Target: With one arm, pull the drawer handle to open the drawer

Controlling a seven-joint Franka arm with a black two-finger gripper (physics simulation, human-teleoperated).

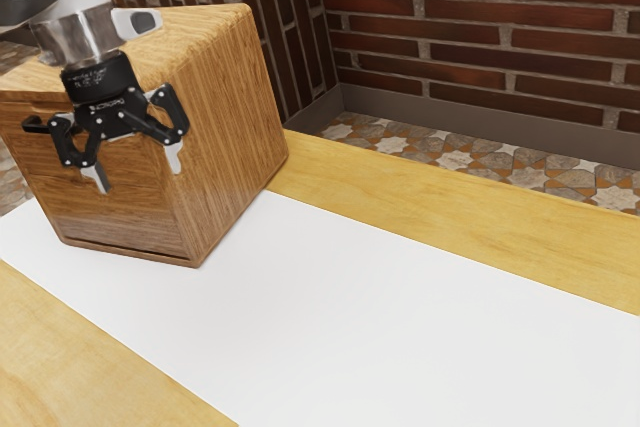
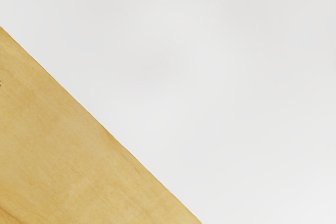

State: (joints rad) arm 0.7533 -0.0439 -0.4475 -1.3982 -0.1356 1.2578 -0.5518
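Note:
A wooden drawer cabinet (image 1: 215,97) stands on the table at the exterior view's left. On its front face I see part of a dark handle (image 1: 34,127), most of it hidden behind my hand. The drawer front looks flush with the cabinet. My black gripper (image 1: 138,173) hangs in front of that face, pointing down, open, with nothing between its silver fingertips (image 1: 176,160). It sits just to the right of the visible end of the handle. In the wrist view, the white table mat (image 2: 220,77) and a wooden strip (image 2: 58,156) lie below my hand.
The white mat (image 1: 330,317) runs across the table between wooden borders (image 1: 470,217). A brick wall (image 1: 480,17) and tiled floor (image 1: 470,159) lie behind the table.

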